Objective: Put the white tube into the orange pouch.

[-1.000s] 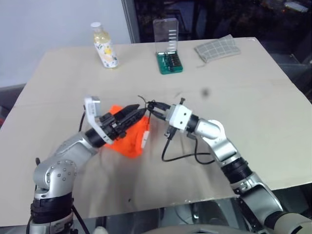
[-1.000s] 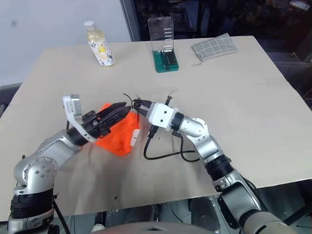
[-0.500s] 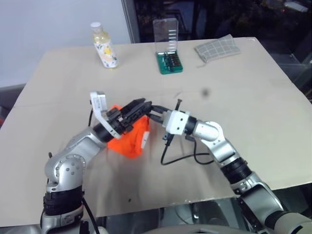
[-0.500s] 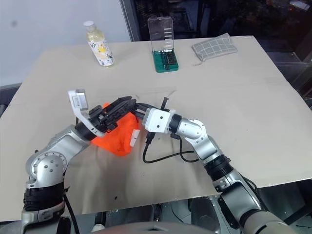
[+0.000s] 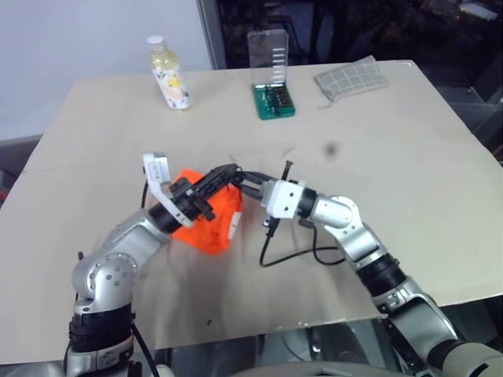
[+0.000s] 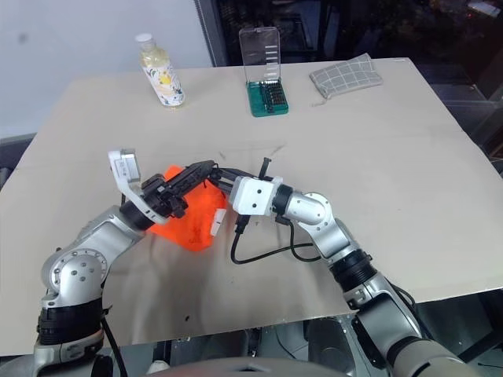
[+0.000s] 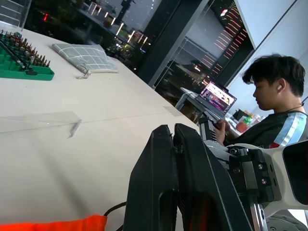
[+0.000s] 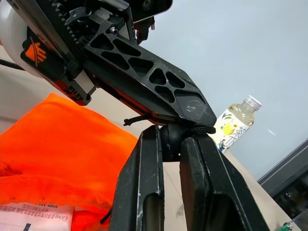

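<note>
light: bright and even on my surface (image 5: 409, 157) | background: pretty dark up top | blur: wrist views soft up close

Orange pouch (image 5: 206, 225) lies crumpled on the table; white label showing.

The 2 head eyes look down over the table (image 5: 409, 196); both wrist cameras sit close, sharing the orange pouch (image 8: 57, 144)

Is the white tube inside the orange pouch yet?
Can't tell. The orange pouch shows only fabric and a white label at its edge; its interior is covered. Both tools meet at its top.
</note>
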{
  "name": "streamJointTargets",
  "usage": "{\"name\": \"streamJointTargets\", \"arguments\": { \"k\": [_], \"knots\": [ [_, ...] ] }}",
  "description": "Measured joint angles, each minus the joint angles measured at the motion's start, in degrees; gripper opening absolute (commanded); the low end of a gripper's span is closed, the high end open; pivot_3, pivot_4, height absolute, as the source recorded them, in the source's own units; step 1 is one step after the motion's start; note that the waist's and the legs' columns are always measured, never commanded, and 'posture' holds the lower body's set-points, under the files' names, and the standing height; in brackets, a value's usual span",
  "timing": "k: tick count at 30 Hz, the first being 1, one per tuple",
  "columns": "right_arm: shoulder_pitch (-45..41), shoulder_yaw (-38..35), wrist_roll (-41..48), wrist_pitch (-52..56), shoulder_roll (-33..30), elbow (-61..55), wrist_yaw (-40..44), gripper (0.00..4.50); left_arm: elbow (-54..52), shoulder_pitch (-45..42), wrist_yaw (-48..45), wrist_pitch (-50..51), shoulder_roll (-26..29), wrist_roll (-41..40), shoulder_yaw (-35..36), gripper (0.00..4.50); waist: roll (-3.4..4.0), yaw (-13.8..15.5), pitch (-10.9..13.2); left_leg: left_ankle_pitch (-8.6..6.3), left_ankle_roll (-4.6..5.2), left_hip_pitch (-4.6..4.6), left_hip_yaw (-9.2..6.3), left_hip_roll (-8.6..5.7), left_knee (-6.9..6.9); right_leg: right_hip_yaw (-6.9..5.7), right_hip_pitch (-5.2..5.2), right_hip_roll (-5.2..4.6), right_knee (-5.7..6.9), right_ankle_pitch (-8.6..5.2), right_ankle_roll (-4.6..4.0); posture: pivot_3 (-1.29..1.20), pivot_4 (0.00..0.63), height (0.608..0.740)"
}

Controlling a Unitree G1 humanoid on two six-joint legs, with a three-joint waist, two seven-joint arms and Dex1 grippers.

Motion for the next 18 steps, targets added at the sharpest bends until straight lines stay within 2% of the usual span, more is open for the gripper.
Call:
{"name": "streamJointTargets", "arguments": {
  "k": [6, 18],
  "knots": [
    [0.01, -0.02, 0.36, 1.64, 0.27, -0.02, 0.07, 0.04, 1.66, -4.18, 3.55, 1.14, -1.98, -3.66, 0.62, 0.07, -0.03, 0.17, -0.01, 0.00, 0.00, -0.03, -0.04, 0.00, 0.12, -0.03, 0.01, 0.00, 0.08, 0.00, 0.00, 0.00, 0.150, 0.740],
    [2.39, 1.03, 2.07, 8.96, -0.16, -0.05, 3.48, 0.04, 3.08, -13.74, 11.40, 2.58, -2.15, -13.11, 5.16, 0.07, -0.06, 0.07, -0.01, 0.00, 0.00, -0.02, -0.02, -0.04, 0.41, 0.01, 0.03, -0.01, 0.30, 0.00, 0.00, 0.00, 0.150, 0.740]
  ]
}}
